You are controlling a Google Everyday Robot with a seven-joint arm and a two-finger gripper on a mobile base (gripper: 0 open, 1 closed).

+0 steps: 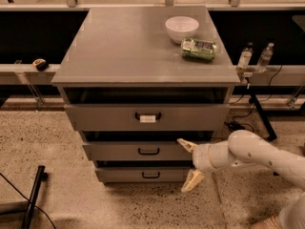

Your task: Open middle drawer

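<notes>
Nearest is the speckled terrazzo floor (71, 204), with a black bar (32, 194) lying at the lower left. From the lower right comes the smooth, rounded white arm (257, 154). It ends in the gripper (182, 165), which is at the right part of the cabinet's front. Its two cream, wedge-shaped fingers (187, 144) are spread wide and hold nothing. The upper finger lies over the right end of the middle drawer (114, 151), and the lower one hangs before the lowest drawer (124, 174). I cannot tell if the upper finger touches the front.

The middle drawer is the second of three, a wide, shallow grey front, flat and matte, with a small black loop handle (148, 151) at its centre, left of the gripper. Above it is the taller top drawer (100, 117), whose handle carries a white tag (147, 119).

On the flat grey cabinet top (119, 46) stand a round white bowl (182, 28) and, just beside it, a green packet (198, 49). To the right, two clear bottles (255, 57) stand on a rail.
</notes>
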